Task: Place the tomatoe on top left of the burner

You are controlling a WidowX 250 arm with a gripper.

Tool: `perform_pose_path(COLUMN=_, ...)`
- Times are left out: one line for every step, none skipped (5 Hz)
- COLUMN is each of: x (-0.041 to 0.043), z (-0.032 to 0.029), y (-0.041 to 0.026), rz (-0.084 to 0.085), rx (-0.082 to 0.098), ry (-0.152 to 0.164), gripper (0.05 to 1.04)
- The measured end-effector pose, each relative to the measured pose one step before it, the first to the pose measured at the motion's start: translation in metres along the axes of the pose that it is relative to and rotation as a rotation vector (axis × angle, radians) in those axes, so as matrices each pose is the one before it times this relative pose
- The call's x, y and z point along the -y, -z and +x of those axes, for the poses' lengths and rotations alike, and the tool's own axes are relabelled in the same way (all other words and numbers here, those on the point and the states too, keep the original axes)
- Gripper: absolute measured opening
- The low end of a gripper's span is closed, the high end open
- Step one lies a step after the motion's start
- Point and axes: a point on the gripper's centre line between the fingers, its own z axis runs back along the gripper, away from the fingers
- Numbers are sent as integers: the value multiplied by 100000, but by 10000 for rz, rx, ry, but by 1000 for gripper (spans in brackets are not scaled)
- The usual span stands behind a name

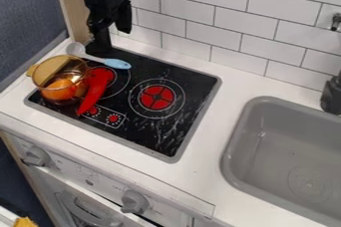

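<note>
Tomato [59, 90] (prob., orange-red round item) is in the amber pot [81, 85], left side of the cooktop [150, 137]. Not on the top-left spot, so I'd say nothing's done; pick, lift-out & placement all left. My tool [100, 50] is by the rear-left corner; it's open, not holding anything.

Blk arm w/ looped cable

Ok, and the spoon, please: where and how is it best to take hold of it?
I would grip the spoon by its blue handle end, coming from above, with the claw closing across the narrow width. The handle is long and slim, and its blue end points away from the pot, so the rim should hardly hinder.
</note>
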Motion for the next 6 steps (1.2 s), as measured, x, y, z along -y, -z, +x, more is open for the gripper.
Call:
perform_pose_path(x=-665, z=-409, y=1613, rz=381, rx=-159, ry=-27, gripper=1001)
perform_pose_path(x=-510, z=188, y=-375, rz=-134, rx=283, ry=-200, gripper=1001)
perform_pose_path(x=-261, z=160, y=-957, rz=86, rx=70, ry=-291, gripper=1001)
perform_pose_path(x=-778, z=935, y=-1865, rz=-352, rx=175, ry=-328, gripper=1001)
perform_pose_path(x=-1866, z=2419, y=-1290, rz=174, rx=-39, ry=-710, gripper=1001)
perform_pose_path(x=-1966, z=1419, y=-741, rz=170, rx=71, ry=-409, gripper=1001)
